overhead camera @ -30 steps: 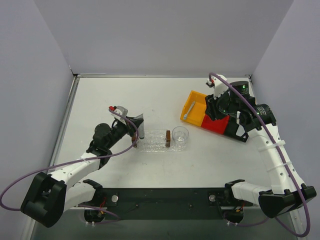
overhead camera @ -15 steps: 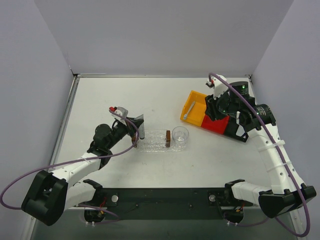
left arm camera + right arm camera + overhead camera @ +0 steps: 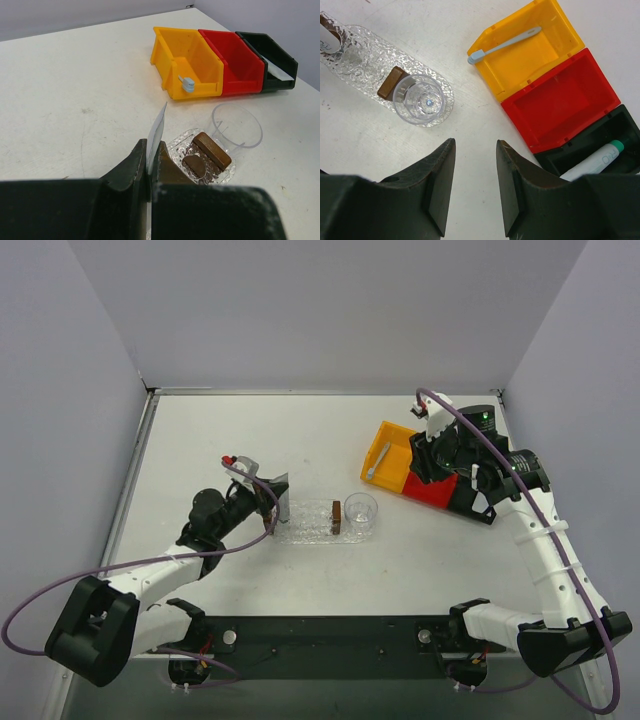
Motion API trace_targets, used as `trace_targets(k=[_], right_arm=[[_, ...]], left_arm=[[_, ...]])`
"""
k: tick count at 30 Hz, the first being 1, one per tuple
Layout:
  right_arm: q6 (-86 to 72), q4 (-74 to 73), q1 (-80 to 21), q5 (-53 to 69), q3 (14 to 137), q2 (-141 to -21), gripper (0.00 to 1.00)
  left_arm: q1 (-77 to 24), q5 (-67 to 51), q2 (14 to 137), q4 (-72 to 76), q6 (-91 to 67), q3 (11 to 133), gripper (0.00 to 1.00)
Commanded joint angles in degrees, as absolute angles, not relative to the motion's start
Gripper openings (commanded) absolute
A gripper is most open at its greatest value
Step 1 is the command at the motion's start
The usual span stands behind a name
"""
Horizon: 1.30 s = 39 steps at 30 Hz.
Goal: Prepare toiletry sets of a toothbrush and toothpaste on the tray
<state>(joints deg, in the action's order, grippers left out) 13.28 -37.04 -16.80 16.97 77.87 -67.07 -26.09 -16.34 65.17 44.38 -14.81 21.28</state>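
**Q:** Which step is in hand?

**A:** Placing the toothpaste, I judge. My left end effector is pressed together on the toothpaste, a flat silvery tube. It is held upright on edge at the left end of the tray. I cannot tell whether the tube touches the tray.

**Q:** And the toothbrush?

**A:** The toothbrush lies slantwise in the yellow bin, its head poking past the rim, well apart from the tray. My right end effector hangs above the bench near that bin, fingers spread and holding nothing.

**Q:** What does the next move call for?

**A:** Probably setting the tube down upright at the left end of the tray. It should stay clear of the brown block and the clear cup toward the right end. Then the left fingers can spread. After that, my right arm would need to fetch the toothbrush.
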Motion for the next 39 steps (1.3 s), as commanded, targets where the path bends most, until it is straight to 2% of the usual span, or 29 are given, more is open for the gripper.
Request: trace_targets(k=[1,21,27,39], right_arm=[[13.2,-35.9,-16.3,17.2,77.3,-65.7,0.34],[13.5,-35.9,-16.3,17.0,77.2,-65.3,0.34],[13.4,-35.8,-16.3,17.0,77.0,-65.3,0.34],[13.5,-35.8,-16.2,17.1,76.6,-65.0,0.34]], left_arm=[[-25.7,-17.2,65.5,50.4,-14.8,21.7,0.0],[-25.0,-18.8,67.6,52.1,-14.6,20.7,0.0],[-25.0,-20.2,68.6,52.1,-14.0,21.2,0.17],[-24.5,-20.9,68.9,51.0,-13.7,21.6,0.36]])
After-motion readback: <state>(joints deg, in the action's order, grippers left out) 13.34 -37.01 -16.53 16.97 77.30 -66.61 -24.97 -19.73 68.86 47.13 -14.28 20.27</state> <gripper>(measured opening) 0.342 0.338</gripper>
